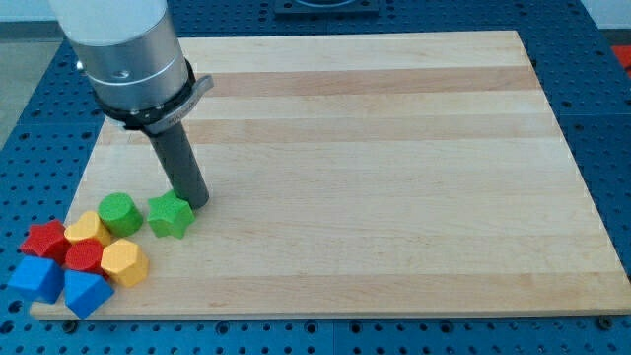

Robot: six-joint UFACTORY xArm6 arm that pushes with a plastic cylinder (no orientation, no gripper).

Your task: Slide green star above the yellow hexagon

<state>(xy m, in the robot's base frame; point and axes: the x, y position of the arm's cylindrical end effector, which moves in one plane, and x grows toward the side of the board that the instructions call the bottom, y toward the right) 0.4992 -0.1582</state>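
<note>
The green star [170, 215] lies on the wooden board [394, 177] near the view's lower left. My tip [192, 202] stands just at the star's upper right, touching or nearly touching it. The yellow hexagon [124, 262] lies below and to the left of the star, at the right end of a cluster of blocks. A green round block [119, 212] sits directly left of the star, a small gap between them.
A cluster at the board's lower left corner holds a second yellow block [87, 230], a red star [44, 239], a red block [85, 258] and two blue blocks [35, 279] [87, 293]. The board's left and bottom edges run close by.
</note>
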